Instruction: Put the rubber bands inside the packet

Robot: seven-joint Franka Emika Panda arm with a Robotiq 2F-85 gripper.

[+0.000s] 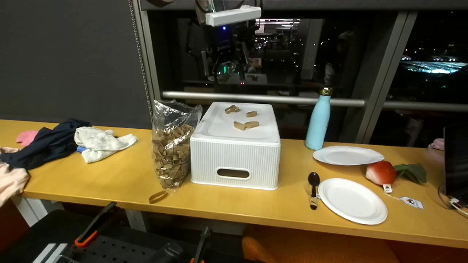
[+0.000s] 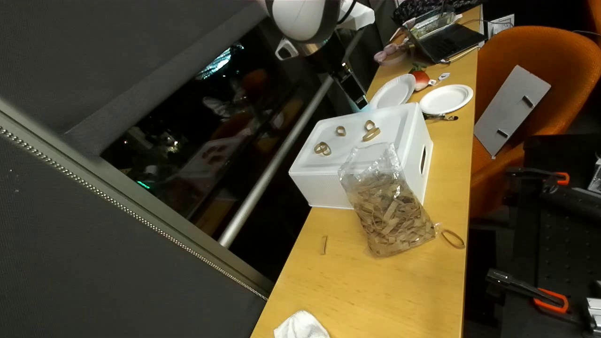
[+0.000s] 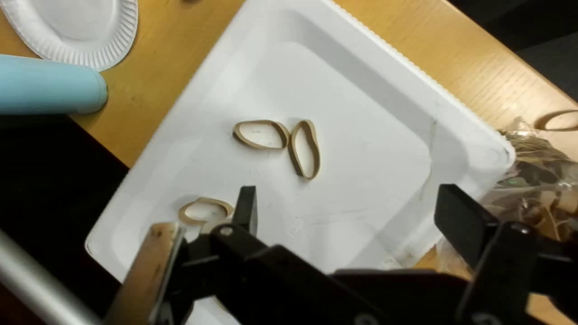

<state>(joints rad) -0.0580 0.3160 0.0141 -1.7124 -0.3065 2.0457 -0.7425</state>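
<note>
Overhead, my claw [image 3: 348, 215] hung spread and empty. In the wrist view, two touching rubber bands [image 3: 289, 141] on the white box [image 3: 361, 113] lay up and left of its middle, the nearer's length crossing the closing line; the packet [image 1: 172, 153] stood beside, mouth perhaps open.

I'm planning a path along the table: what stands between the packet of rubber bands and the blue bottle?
In an exterior view, the white box, with loose rubber bands on its top, stands between the packet and the blue bottle.
</note>
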